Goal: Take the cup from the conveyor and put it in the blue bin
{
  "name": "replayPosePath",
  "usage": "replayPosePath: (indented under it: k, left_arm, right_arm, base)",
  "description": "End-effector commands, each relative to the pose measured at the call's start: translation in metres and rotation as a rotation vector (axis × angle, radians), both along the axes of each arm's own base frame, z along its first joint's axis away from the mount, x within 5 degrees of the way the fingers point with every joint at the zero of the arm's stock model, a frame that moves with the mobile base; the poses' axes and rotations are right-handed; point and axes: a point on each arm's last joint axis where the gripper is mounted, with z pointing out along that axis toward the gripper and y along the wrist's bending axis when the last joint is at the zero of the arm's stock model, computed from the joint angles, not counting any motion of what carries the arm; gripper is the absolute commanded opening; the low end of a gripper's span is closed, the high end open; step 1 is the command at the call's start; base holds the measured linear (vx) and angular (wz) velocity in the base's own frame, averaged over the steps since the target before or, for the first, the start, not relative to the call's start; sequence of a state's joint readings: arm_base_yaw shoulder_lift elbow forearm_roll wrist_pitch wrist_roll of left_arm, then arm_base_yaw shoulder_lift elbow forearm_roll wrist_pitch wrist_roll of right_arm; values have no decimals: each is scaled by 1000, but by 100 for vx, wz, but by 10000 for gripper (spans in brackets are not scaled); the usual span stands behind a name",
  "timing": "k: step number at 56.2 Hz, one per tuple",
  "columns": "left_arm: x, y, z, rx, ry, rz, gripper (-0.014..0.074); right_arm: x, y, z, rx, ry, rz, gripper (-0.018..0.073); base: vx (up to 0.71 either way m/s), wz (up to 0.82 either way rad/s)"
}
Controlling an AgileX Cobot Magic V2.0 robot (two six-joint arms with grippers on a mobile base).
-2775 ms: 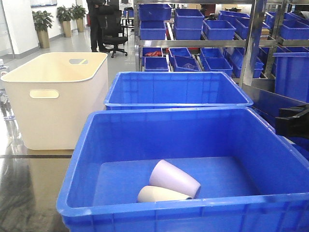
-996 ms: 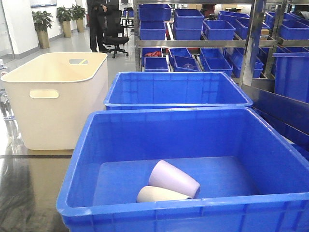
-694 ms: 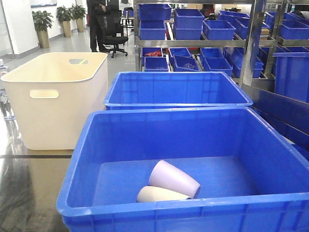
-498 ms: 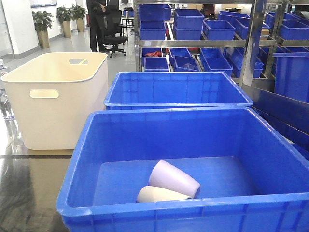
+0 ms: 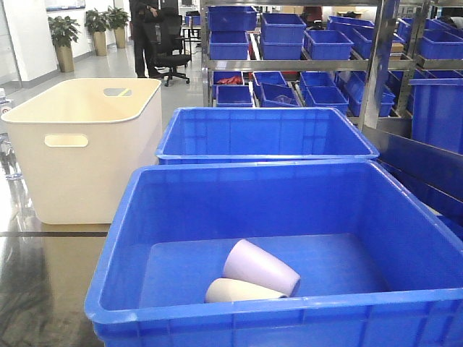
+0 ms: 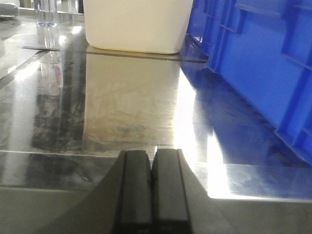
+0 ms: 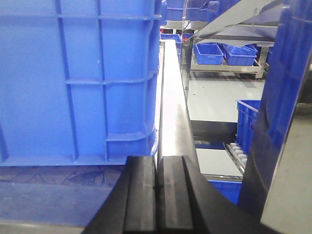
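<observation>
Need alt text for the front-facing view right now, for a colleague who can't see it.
A large blue bin fills the foreground, holding two cups on their sides: a lilac cup resting against a cream cup. Behind stand a second blue bin and a cream tub.

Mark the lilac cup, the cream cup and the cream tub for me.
Lilac plastic cup (image 5: 260, 267), front view, on its side wall.
Cream plastic cup (image 5: 239, 291), front view, on its side wall.
Cream rectangular tub with handle slots (image 5: 94, 173), front view, on its near wall.

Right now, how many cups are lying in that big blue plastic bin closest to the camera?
2: a pale lilac plastic cup on its side mid-floor of the bin, and a cream cup lying against it, partly hidden by the front rim. More could hide there.
</observation>
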State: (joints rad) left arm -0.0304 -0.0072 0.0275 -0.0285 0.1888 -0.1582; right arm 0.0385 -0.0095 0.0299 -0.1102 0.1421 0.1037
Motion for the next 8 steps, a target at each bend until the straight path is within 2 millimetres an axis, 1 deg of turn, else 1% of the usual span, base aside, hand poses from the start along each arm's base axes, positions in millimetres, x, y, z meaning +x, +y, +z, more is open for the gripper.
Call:
replayPosePath:
  k: [1,8]
  left_arm:
    - [1,0,3,-9,-71,7,-6]
    - [1,0,3,-9,-71,7,-6]
  right_arm:
    - [0,1,3,-12,-85,7,-9]
    - [0,1,3,-12,-85,7,-9]
  base:
    - [0,0]
    - [0,0]
